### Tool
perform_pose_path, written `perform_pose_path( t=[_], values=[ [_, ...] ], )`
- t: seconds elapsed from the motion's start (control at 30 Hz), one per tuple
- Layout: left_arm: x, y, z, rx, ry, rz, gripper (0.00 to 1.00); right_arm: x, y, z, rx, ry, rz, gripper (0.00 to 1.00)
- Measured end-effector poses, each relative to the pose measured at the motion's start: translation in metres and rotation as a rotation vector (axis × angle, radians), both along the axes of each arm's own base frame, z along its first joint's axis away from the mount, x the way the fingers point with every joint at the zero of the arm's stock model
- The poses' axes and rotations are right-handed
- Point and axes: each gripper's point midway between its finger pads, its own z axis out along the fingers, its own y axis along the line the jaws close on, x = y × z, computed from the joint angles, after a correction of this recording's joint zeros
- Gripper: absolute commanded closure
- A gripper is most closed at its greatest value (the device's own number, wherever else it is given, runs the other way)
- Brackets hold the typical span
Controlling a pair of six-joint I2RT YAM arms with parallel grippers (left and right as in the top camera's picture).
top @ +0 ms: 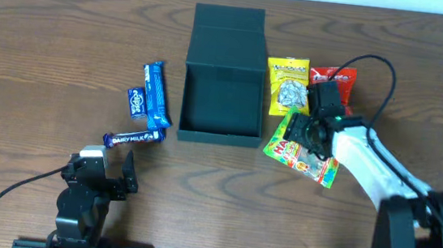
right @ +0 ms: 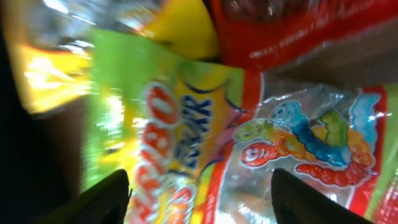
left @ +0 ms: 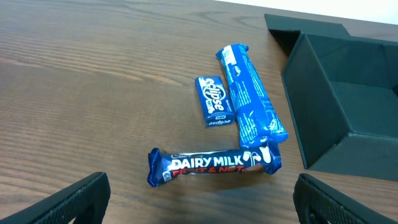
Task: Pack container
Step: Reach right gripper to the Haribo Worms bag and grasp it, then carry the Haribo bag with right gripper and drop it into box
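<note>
The dark green-black container (top: pixel 224 75) stands open at the table's middle back, its flap lid folded back; its near wall shows in the left wrist view (left: pixel 323 106). My right gripper (top: pixel 309 132) is open, low over the green and yellow gummy packet (top: pixel 300 152), which fills the right wrist view (right: pixel 249 143) between the fingers (right: pixel 200 205). My left gripper (top: pixel 107 174) is open and empty near the front edge, its fingers (left: pixel 199 205) just short of the Dairy Milk bar (left: pixel 214 165).
A long blue packet (top: pixel 156 95) and a small blue gum pack (top: pixel 136 103) lie left of the container, the Dairy Milk bar (top: pixel 133 138) below them. A yellow snack bag (top: pixel 288 86) and a red bag (top: pixel 336 78) lie right of the container.
</note>
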Motion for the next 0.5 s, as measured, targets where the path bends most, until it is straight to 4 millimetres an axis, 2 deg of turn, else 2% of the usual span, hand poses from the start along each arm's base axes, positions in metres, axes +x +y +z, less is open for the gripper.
perform_pose_path(
  t=[0.03,0.1,0.13,0.2,0.23,0.37,0.5],
  values=[
    [0.000,0.000,0.000,0.000,0.000,0.000,0.05,-0.002,-0.001,-0.007,-0.009,0.021,-0.007,0.32],
    [0.000,0.000,0.000,0.000,0.000,0.000,0.05,-0.003,-0.003,-0.017,-0.020,0.046,-0.013,0.49],
    [0.000,0.000,0.000,0.000,0.000,0.001,0.05,-0.002,-0.002,-0.018,-0.019,0.048,-0.018,0.59],
    [0.000,0.001,0.000,0.001,0.000,0.003,0.05,0.001,-0.001,-0.019,-0.019,0.051,-0.023,0.94],
    [0.000,0.001,0.000,0.001,0.000,0.003,0.05,0.002,0.000,-0.018,-0.016,0.052,-0.026,0.99],
    [0.000,0.001,0.000,0.001,0.000,0.003,0.05,-0.006,0.001,-0.017,-0.010,0.099,-0.025,0.99],
    [0.000,0.001,0.000,0.001,0.000,0.003,0.05,-0.035,-0.003,-0.011,-0.025,0.224,-0.021,0.98]
  ],
)
